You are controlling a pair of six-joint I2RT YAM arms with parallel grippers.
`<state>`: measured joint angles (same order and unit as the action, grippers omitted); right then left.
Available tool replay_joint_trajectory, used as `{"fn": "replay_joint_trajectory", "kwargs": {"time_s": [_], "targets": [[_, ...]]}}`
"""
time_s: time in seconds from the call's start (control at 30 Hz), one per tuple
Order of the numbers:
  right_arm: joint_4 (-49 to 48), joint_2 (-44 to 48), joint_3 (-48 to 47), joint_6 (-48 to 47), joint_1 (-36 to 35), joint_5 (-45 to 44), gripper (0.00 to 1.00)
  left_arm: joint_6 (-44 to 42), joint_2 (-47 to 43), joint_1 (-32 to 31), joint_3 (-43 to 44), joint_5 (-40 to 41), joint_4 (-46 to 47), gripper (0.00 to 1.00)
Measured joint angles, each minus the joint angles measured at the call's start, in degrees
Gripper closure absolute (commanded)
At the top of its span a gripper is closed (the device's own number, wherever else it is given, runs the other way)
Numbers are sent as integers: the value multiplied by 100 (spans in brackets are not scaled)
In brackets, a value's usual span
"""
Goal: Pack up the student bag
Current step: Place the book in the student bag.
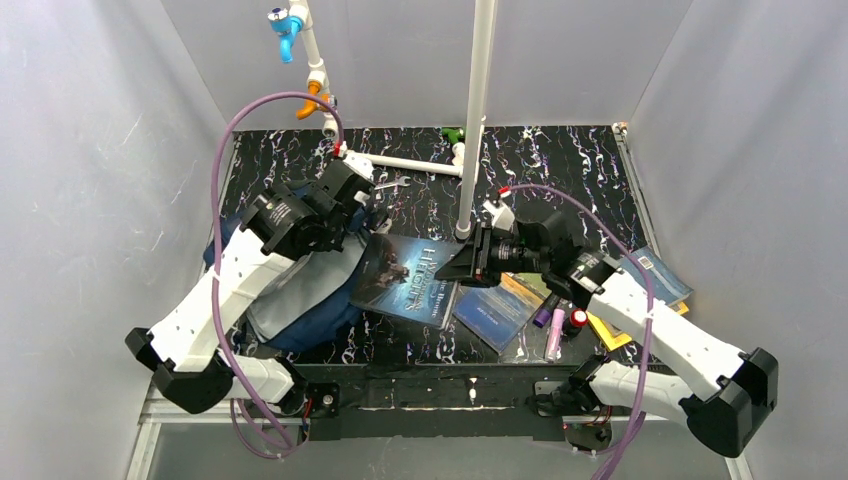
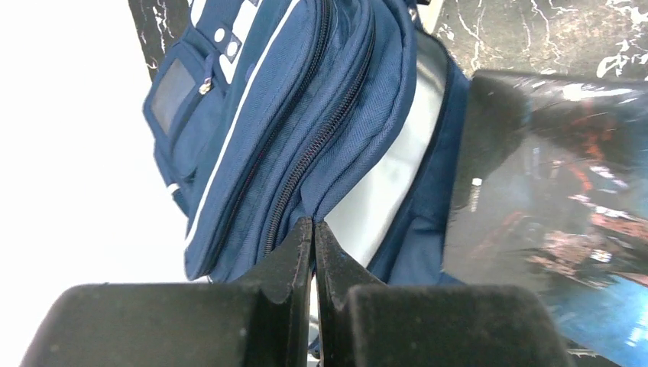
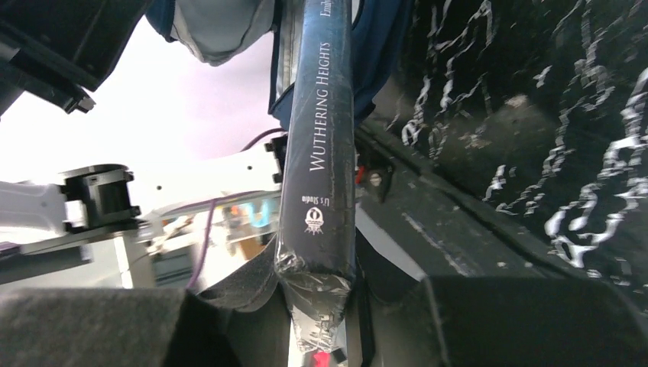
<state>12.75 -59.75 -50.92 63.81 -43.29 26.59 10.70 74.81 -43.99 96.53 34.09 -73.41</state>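
The navy student bag (image 1: 300, 295) lies at the left of the table, its mouth open and pale lining showing. In the left wrist view the bag (image 2: 306, 115) shows zips and light stripes. My left gripper (image 2: 314, 229) is shut on the fabric edge of the bag's opening and holds it up; it also shows in the top view (image 1: 365, 205). My right gripper (image 3: 321, 294) is shut on the dark "Wuthering Heights" book (image 3: 321, 153), spine toward the camera. In the top view that book (image 1: 405, 275) lies tilted, its far end at the bag's mouth, with the right gripper (image 1: 462, 262) on its right edge.
Another blue book (image 1: 500, 305) lies beside the held one. Pens and markers (image 1: 556, 325), a yellow item (image 1: 610, 330) and a further book (image 1: 655, 275) lie under the right arm. A white pole (image 1: 478, 110) with a crossbar stands at the back centre.
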Motion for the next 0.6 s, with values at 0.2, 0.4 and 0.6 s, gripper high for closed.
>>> {"fn": "replay_joint_trajectory", "kwargs": {"time_s": [0.2,0.4,0.6], "targets": [[1040,101,-789,-907,17,-284,99,146,111,177,28,111,74,100],[1217,304,-754,-1008,15,-229,99,343,101,413,184,136,103,100],[1843,302,-1287,-1344,15,-459,99,492,103,413,136,120,125,100]]}}
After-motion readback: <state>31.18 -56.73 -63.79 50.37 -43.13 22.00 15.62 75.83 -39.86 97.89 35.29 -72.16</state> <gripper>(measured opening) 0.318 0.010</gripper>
